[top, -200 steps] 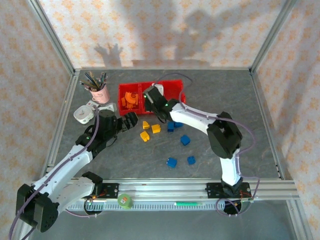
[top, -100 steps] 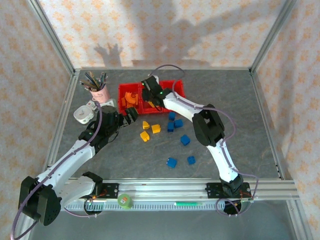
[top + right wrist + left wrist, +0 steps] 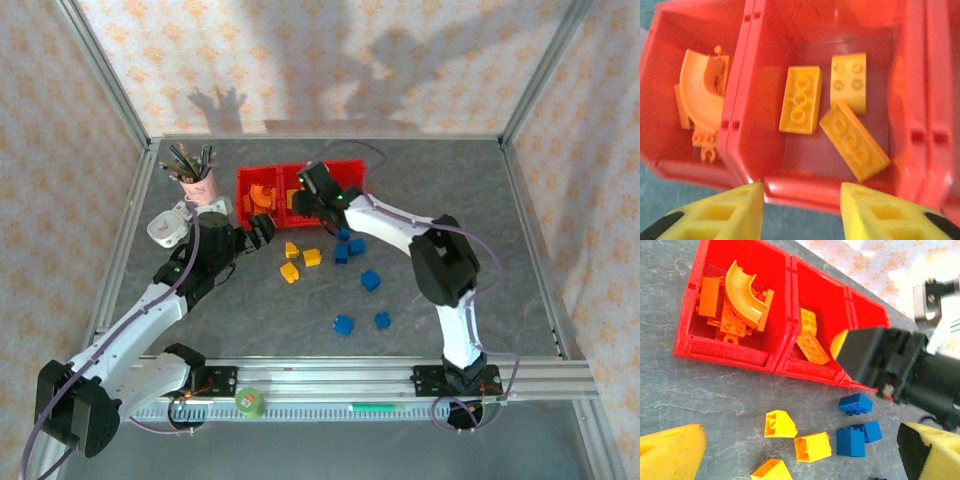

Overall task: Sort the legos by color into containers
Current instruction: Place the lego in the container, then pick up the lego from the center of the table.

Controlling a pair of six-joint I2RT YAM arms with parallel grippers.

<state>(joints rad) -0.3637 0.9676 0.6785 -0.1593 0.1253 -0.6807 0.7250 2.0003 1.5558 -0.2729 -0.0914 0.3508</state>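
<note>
Grey counter (image 3: 250,320) walled in patterned paper; red containers (image 3: 241,190) at far centre, three bins joined; orange legos (image 3: 742,290) in left bin; three yellow legos (image 3: 800,100) lying flat in middle bin (image 3: 807,152); right fingers (image 3: 720,215) parted, nothing between, poised over near wall of that middle bin; left fingers (image 3: 670,450) spread wide, empty, high over counter just short of tray; three loose yellow legos (image 3: 291,250) just right of left fingers, ahead between them in wrist view; blue legos (image 3: 371,280) further right, nearer right arm; judged: left arm better placed for loose yellows, short reach rightward; nearest piece a squat wedge, no clear long axis.
</note>
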